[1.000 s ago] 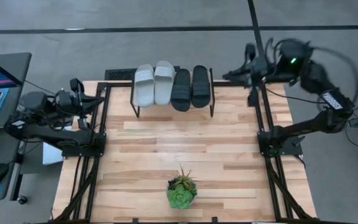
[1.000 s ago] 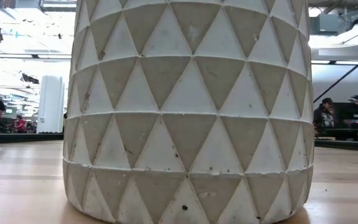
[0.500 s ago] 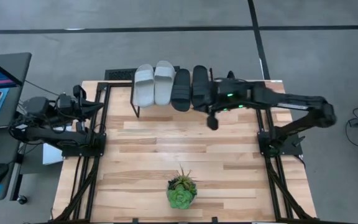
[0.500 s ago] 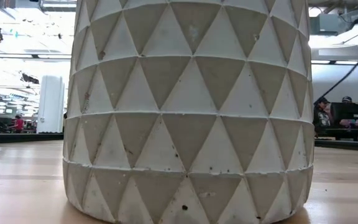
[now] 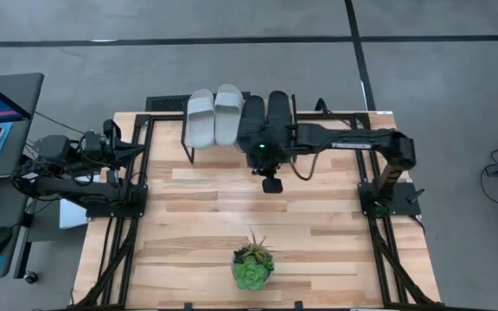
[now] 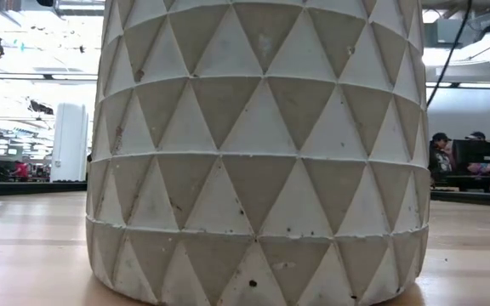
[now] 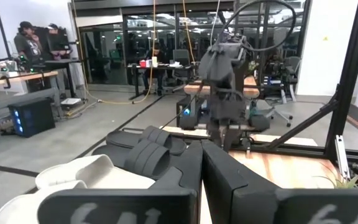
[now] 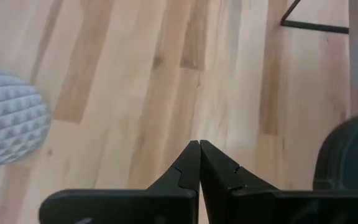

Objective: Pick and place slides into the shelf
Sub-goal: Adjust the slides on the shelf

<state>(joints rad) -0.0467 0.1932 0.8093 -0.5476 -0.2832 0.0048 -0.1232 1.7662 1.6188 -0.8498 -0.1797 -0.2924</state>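
Your four rubber slides [image 5: 239, 118], two light grey and two black, are sitting side by side on the low plank-topped wire shelf [image 5: 241, 145] at the table's far edge. Your right gripper [image 5: 271, 184], fingers pressed together and empty, is swinging in from the far right corner to hang just in front of the black pair, so you're looking finished; the left gripper [image 5: 139, 149], also closed, is waiting at the left frame.

No readable text, labels or numbers anywhere except the numbers on the left gripper's fingers.
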